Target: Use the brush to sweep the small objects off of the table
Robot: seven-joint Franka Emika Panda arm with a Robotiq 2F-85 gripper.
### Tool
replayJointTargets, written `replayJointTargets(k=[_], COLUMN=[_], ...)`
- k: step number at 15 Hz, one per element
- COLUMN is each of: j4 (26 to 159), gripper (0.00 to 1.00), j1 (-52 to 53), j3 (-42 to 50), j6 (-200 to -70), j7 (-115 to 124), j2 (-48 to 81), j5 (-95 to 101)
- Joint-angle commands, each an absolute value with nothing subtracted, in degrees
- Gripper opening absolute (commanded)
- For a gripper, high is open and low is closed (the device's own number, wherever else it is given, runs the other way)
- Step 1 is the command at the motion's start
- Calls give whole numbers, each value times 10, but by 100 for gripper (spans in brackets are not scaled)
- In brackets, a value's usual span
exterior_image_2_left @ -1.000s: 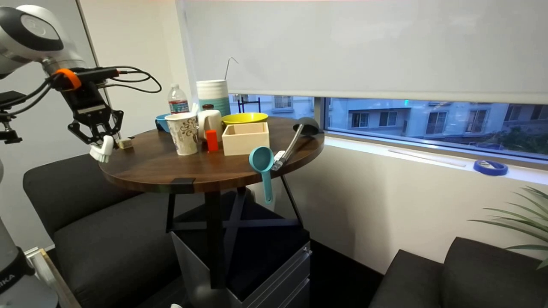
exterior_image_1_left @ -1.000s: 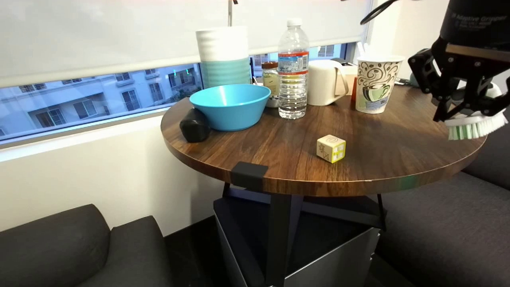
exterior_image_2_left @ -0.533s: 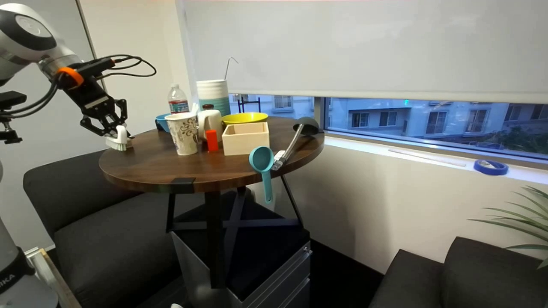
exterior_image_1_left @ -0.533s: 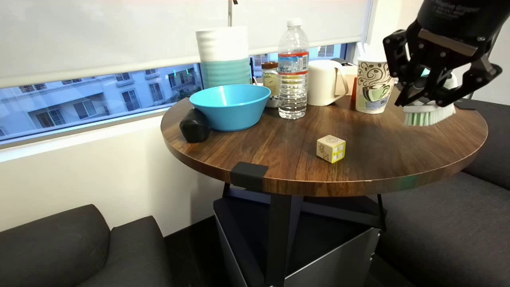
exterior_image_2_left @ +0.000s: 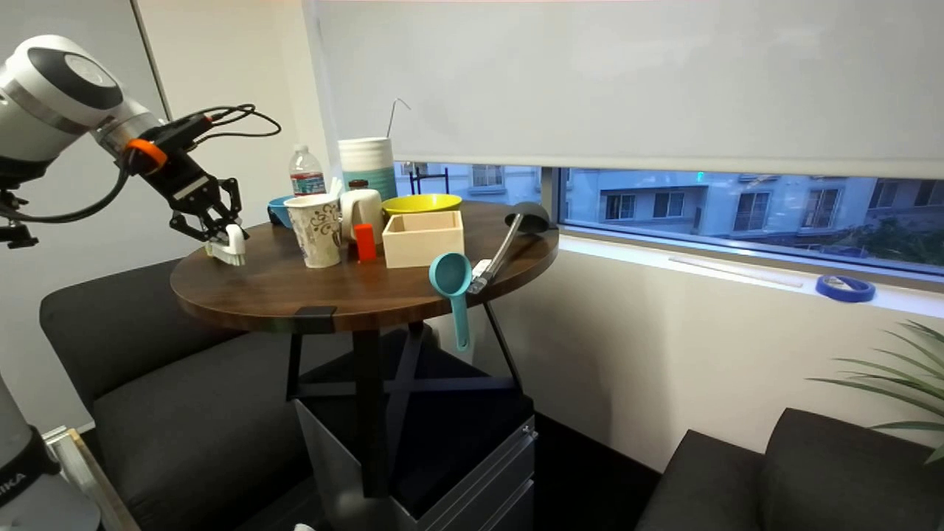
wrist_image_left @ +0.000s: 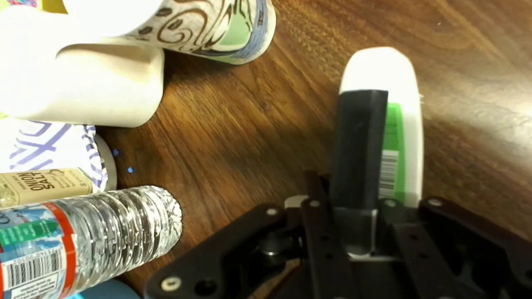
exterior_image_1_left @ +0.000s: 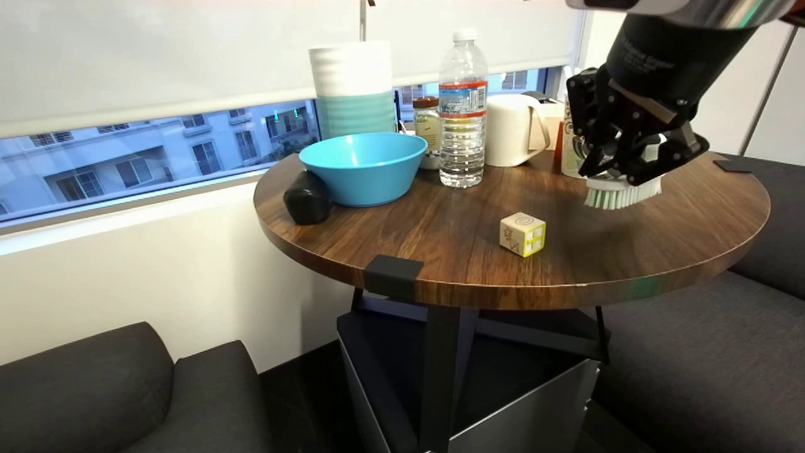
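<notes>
- Jaws, black and jointed, are pressed close together and have hold of a white plastic scrub brush (exterior_image_1_left: 619,199) with white and green bristles.
- The brush is over the round, dark brown wood-grain counter (exterior_image_1_left: 440,233), bristles down; whether they touch it cannot be told.
- A pale wooden cube (exterior_image_1_left: 522,234) with yellow edging rests on the counter near the brush, apart from it.
- In an exterior view, a clear plastic water bottle (exterior_image_1_left: 463,126) stands upright between a light blue plastic bowl (exterior_image_1_left: 363,173) and a cream-coloured mug (exterior_image_1_left: 510,132).
- In an exterior view, a white paper cup (exterior_image_2_left: 315,228) with brown swirls stands near an orange-red block (exterior_image_2_left: 364,242).
</notes>
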State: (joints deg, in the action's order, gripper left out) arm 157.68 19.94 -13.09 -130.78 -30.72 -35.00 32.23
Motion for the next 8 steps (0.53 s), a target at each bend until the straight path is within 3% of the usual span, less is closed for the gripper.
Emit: replayJointTargets(k=[1, 3, 4, 6, 8], j4=[1577, 1577, 1577, 1576, 1576], gripper=[2, 3, 32, 34, 48], j1=[180, 173, 169, 169, 171], j3=[-139, -138, -138, -133, -127], j6=[-1358, -1378, -1386, -1396, -1401], j7=[-255, -241, -232, -233, -245], j2=[-306, -292, -287, -289, -302], j5=[360, 374, 383, 386, 388])
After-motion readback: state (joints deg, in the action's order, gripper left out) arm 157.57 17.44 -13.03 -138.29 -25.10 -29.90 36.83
